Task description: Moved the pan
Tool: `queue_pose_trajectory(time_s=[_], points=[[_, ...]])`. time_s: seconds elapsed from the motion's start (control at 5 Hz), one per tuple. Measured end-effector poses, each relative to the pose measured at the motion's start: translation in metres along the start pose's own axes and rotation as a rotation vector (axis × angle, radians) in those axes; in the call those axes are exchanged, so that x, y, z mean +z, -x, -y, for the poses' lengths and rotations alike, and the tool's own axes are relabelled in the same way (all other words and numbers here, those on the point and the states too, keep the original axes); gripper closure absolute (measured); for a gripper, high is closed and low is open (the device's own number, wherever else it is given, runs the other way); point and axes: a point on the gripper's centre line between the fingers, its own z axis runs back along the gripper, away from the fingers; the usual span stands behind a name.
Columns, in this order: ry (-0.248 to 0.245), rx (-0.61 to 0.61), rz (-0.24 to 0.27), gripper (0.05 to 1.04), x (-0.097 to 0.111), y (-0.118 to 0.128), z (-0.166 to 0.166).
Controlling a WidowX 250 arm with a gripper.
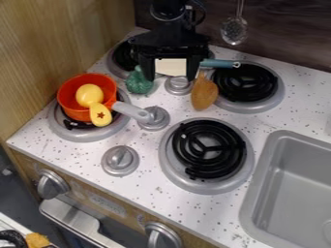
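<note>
Silver-grey round plastic knob (163,236) sits well nearer the camera than the black two-finger tool (171,77), its fingers wide apart. Lower left of the tool, the orange-red plastic pan (72,107) rests on a black coil burner (84,136); an off-centre grip could tip out the yellow egg-shaped toy (89,94).

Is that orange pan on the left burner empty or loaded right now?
Loaded: inside the orange pan sits a yellow rounded thing, and a yellow piece with a star mark overlaps its rim.
</note>
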Motion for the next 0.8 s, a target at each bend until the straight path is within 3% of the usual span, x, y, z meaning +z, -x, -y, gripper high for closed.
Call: queue_pose_trajectory(time_s=[0.2,0.4,0.8], points=[[-0.011,0.005,-0.025,0.083,-0.008,0.005,-0.001],[-0.024,0.045,-0.014,0.083,-0.013,0.004,-0.012],[-0.135,0.131,-0.001,0.083,-0.005,-0.01,-0.041]])
